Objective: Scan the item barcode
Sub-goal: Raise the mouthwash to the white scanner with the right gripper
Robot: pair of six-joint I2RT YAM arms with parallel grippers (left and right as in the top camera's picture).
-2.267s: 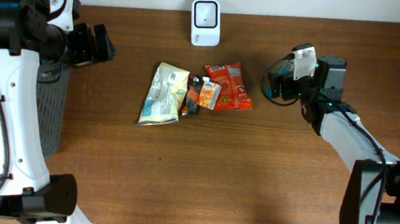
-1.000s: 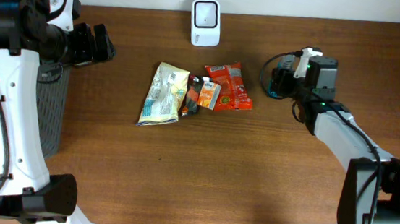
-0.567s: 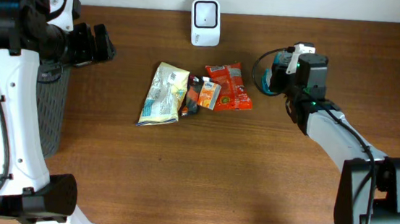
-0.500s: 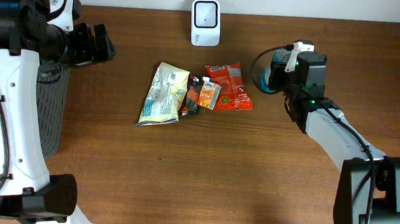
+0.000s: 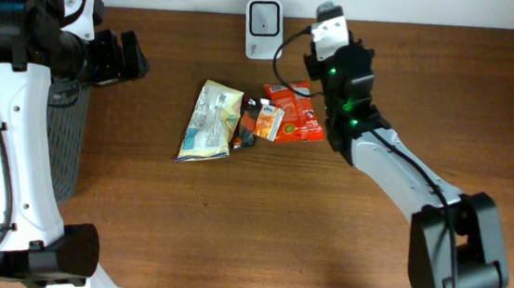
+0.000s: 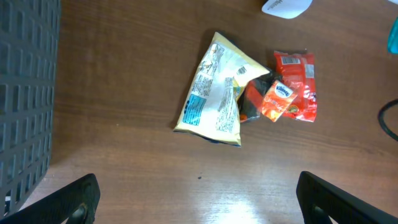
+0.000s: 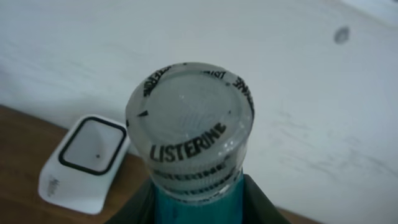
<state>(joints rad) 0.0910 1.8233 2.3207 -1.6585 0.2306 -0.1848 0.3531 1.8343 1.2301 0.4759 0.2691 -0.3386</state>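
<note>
Desk (image 5: 231,226), grey basket (image 6: 25,93) at its left edge, pile of snack packets (image 5: 240,119) mid-desk, white scanner (image 5: 265,16) at the back edge. Right gripper (image 7: 198,208) clamped on Listerine bottle (image 7: 189,130), held in the air just right of the scanner. Left gripper (image 6: 199,199) wide open, empty, well apart over the desk. Step, as I judge it: presenting the bottle; next, turn its barcode toward the scanner window. Only the right wrist view clearly shows the bottle's cap and teal body; overhead hides most of it behind the arm. No barcode visible on the bottle
</note>
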